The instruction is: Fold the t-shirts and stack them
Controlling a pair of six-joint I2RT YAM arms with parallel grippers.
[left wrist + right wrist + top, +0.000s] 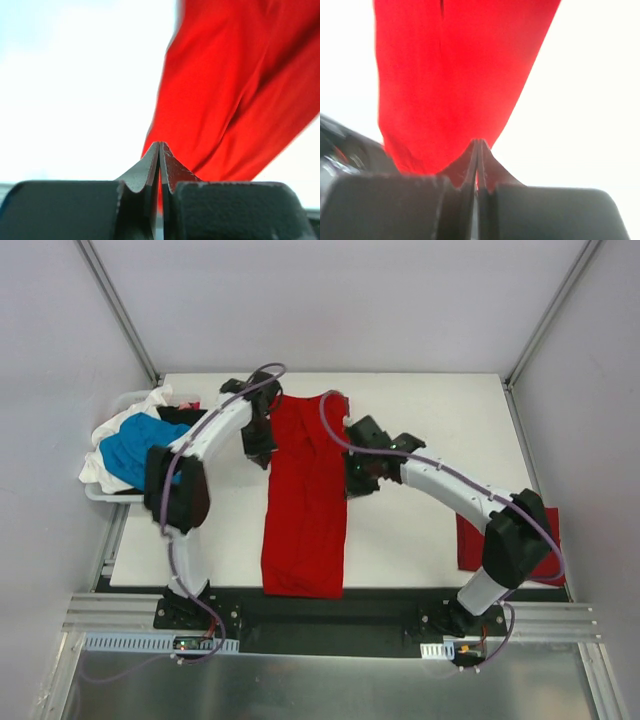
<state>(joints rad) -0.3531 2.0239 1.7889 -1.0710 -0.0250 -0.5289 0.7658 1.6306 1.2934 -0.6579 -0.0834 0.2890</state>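
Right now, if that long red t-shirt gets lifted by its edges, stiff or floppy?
Likely floppy: the red t-shirt lies creased on the table. Probably thin and light; left claw and right claw are shut but empty above it. Expect sag between them.

You have a bright red cloth t-shirt (305, 505) drawn into a long narrow strip down the middle of the white tabletop (430, 420), reaching its near edge. A folded red t-shirt (468, 540) lies at the near right corner. Crumpled blue and white t-shirts (135, 455) are heaped at the far left corner.
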